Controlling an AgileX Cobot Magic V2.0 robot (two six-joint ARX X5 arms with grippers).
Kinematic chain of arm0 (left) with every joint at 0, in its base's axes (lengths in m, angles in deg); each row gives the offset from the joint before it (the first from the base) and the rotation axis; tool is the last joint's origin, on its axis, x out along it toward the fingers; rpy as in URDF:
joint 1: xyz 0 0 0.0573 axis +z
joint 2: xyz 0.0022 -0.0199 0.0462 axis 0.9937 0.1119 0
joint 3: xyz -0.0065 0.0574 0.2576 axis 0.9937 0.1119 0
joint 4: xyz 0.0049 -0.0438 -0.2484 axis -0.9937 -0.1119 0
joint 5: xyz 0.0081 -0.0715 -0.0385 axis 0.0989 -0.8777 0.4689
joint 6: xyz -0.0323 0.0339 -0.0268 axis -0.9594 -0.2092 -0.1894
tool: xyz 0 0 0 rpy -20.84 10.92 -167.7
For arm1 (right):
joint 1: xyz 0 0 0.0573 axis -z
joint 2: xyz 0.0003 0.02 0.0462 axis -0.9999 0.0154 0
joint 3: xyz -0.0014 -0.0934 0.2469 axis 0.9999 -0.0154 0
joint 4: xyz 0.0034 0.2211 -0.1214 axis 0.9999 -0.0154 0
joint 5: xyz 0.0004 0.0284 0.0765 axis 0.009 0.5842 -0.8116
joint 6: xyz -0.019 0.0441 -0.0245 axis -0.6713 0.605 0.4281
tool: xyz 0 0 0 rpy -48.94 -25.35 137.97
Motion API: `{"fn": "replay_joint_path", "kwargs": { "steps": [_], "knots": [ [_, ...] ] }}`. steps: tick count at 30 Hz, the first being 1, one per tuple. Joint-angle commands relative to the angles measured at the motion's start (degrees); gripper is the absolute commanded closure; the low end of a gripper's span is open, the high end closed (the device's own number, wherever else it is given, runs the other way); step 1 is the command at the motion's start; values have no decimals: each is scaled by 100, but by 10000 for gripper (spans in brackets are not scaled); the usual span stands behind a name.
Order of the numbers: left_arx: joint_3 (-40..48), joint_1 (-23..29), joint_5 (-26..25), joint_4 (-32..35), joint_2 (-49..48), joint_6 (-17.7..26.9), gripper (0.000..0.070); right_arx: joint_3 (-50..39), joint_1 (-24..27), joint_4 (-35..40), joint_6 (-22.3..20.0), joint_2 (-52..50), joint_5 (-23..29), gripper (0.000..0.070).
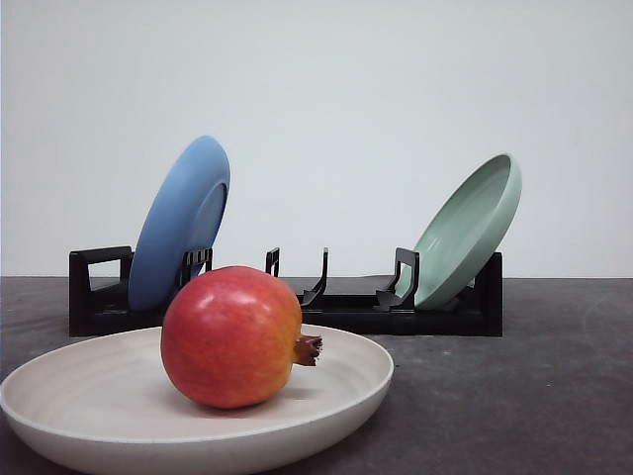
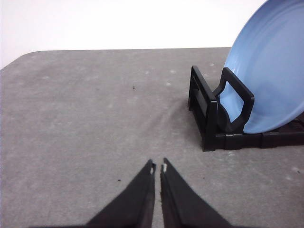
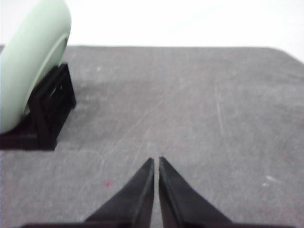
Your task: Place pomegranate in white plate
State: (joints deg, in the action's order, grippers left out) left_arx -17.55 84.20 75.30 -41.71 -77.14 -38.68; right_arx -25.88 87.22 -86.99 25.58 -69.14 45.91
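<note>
Front view, fruit: pomegranate lies inside the white plate, resting on the plate's floor a little right of its middle, brown crown stub pointing to the right
Front view, plate: wide and shallow, sitting flat on the dark grey table at the near edge, nearer the camera than the rack
Front view, rack: black dish rack stands behind the plate, across the table
Front view, rack load: blue plate stands on edge in the rack's left end, leaning right at the top; pale green plate stands on edge in the right end, also leaning right; the slots between them hold nothing
Left wrist view, gripper: left gripper has its two black fingers drawn together, the tips all but touching with a thin slit between, nothing held
Left wrist view, surroundings: fingers hang over bare grey table, with the end of the rack and the blue plate standing beyond them and to one side, well apart from the tips
Right wrist view, gripper: right gripper likewise has its fingers closed to a narrow slit, gripping nothing
Right wrist view, surroundings: grey tabletop beneath the fingers; the green plate in the rack's end stands off to one side, well apart from the tips
</note>
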Motion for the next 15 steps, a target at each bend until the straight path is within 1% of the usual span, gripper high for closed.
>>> {"fn": "replay_joint_path", "kwargs": {
  "steps": [1,15],
  "knots": [
    [52,7,-3,84,-7,52,700,-24,5,58,-24,8,0,687],
    [52,7,-3,86,-7,52,700,-24,5,62,-22,8,2,687]
  ]
}}
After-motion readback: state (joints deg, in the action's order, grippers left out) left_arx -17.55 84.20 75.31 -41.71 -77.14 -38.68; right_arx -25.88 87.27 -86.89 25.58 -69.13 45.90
